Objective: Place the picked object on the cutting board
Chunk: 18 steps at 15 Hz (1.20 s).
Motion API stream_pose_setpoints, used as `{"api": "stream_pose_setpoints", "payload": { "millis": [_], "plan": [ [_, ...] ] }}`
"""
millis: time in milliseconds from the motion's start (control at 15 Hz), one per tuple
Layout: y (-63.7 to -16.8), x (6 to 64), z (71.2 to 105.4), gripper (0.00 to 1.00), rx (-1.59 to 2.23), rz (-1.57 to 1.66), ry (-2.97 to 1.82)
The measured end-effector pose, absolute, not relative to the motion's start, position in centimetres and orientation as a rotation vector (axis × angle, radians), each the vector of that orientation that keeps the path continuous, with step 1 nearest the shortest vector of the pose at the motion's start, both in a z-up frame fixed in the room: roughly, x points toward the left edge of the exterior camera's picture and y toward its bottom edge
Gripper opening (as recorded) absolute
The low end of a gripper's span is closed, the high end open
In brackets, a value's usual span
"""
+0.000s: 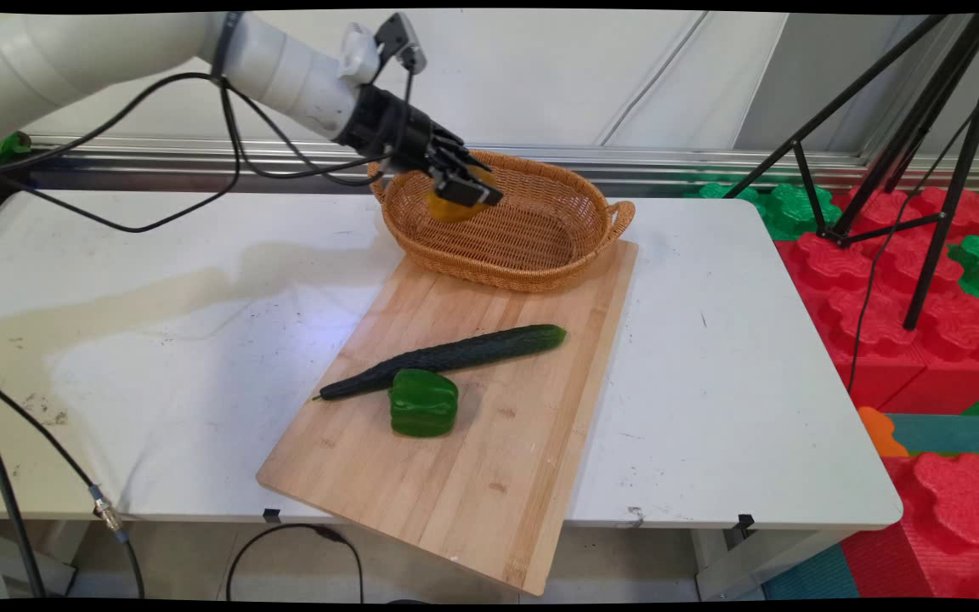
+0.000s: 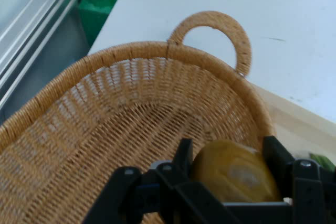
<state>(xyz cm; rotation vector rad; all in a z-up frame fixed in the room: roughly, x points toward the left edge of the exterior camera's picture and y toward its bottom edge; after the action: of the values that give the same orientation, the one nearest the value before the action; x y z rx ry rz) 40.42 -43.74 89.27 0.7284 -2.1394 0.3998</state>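
Observation:
My gripper is shut on a yellow-orange pepper and holds it over the left end of a woven wicker basket. In the hand view the yellow pepper sits between the two black fingers, above the basket's woven floor; the basket's far handle arches at the top. The basket holds nothing else that I can see.
A wooden cutting board lies slanted in front of the basket, its near corner past the table edge. On it rest a long dark cucumber and a green bell pepper. A black tripod and red and green foam blocks stand right of the table.

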Motion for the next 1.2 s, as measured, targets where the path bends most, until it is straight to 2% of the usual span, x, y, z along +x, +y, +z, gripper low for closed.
{"api": "stream_pose_setpoints", "payload": {
  "millis": [533,1200],
  "plan": [
    [-39.0,43.8,89.4,0.0,0.678,0.363,-2.238],
    [-36.6,43.5,83.5,0.0,0.704,0.291,-2.341]
  ]
}}
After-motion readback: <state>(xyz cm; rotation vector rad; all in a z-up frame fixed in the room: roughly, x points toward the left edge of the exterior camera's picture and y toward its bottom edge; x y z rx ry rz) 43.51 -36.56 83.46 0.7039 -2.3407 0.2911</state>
